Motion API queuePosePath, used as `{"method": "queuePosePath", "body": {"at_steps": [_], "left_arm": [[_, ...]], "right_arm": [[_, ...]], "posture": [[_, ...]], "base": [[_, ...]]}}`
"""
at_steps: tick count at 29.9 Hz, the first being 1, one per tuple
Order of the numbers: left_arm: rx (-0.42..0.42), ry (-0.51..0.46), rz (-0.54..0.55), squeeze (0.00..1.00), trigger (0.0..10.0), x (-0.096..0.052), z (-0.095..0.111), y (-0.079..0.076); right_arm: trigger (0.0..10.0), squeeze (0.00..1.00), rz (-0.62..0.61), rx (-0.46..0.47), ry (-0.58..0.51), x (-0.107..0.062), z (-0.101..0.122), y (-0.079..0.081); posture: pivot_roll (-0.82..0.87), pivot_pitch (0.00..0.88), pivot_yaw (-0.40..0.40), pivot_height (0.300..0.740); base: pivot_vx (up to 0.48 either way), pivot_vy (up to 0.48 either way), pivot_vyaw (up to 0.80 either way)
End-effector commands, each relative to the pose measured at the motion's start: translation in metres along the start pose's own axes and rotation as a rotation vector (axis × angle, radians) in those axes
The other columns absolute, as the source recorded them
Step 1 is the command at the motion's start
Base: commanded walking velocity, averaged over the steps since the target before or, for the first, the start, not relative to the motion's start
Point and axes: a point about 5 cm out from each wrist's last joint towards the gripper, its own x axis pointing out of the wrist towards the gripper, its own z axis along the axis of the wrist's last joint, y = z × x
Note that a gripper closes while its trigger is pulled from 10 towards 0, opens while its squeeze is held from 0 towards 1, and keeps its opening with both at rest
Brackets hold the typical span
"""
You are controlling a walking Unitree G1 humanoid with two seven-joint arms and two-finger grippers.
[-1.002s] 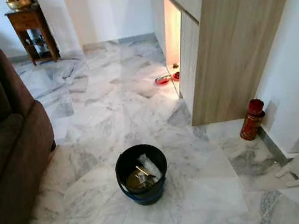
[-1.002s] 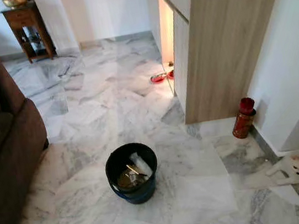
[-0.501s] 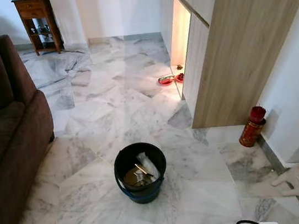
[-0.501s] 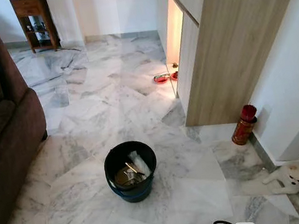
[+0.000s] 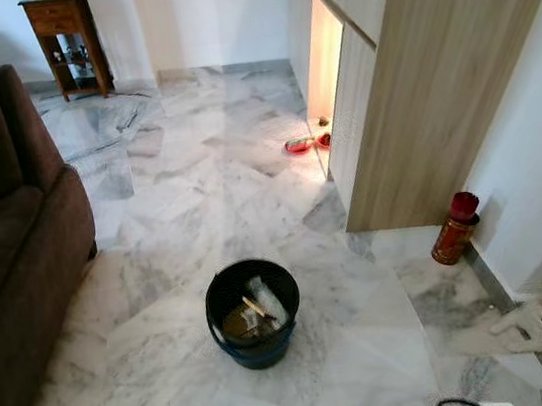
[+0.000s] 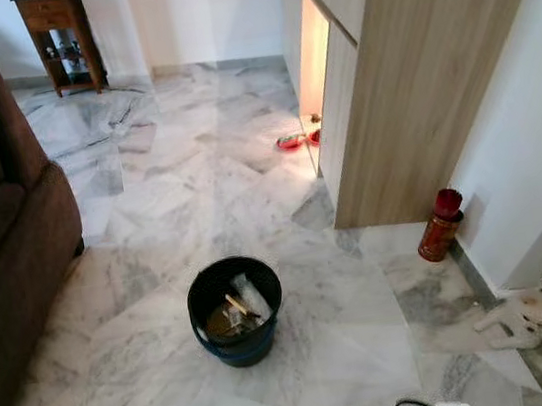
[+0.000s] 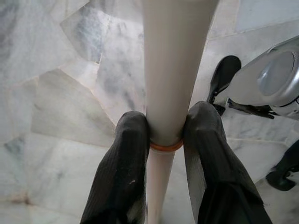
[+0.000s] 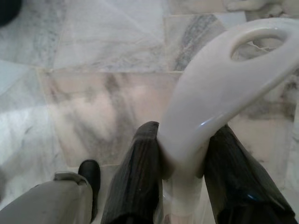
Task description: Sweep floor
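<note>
A brown sofa (image 5: 2,231) lines the left edge of the marble floor (image 5: 171,207), leaving a wide open lane toward the far wooden side table (image 5: 66,35). A black bucket (image 5: 254,311) of scraps stands mid-floor, well apart from sofa and cabinet. On the right, the tall wood cabinet (image 5: 425,80) juts out; red bowls (image 5: 305,144) sit at its lit gap, a red bottle (image 5: 454,229) by the wall. A white furry animal (image 5: 540,322) lies at the right edge, partly cut off. The left tool (image 7: 166,140) clamps a pale pole (image 7: 173,70); the right tool (image 8: 184,154) grips a white looped handle (image 8: 224,88). The sweeping end is hidden.
</note>
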Motion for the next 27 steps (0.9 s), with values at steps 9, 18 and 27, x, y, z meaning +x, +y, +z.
{"method": "queuePosePath", "body": {"at_steps": [9, 18, 27], "left_arm": [[0.010, -0.037, -0.023, 0.00, 10.0, 0.002, 0.010, -0.003], [0.006, -0.052, -0.081, 0.00, 10.0, 0.002, 0.011, -0.011], [-0.007, -0.056, -0.066, 0.00, 10.0, 0.005, 0.019, -0.008]], "right_arm": [[10.0, 0.00, -0.005, -0.039, 0.038, -0.001, -0.007, -0.007], [10.0, 0.00, -0.026, -0.078, 0.050, -0.001, -0.010, -0.010], [10.0, 0.00, -0.032, -0.040, 0.036, -0.001, -0.007, -0.010]], "posture": [[0.06, 0.011, -0.067, 0.740], [0.06, 0.007, -0.068, 0.740], [0.05, 0.012, -0.058, 0.740]], "base": [[0.000, 0.000, -0.79], [0.000, 0.000, -0.79], [0.000, 0.000, -0.80]]}}
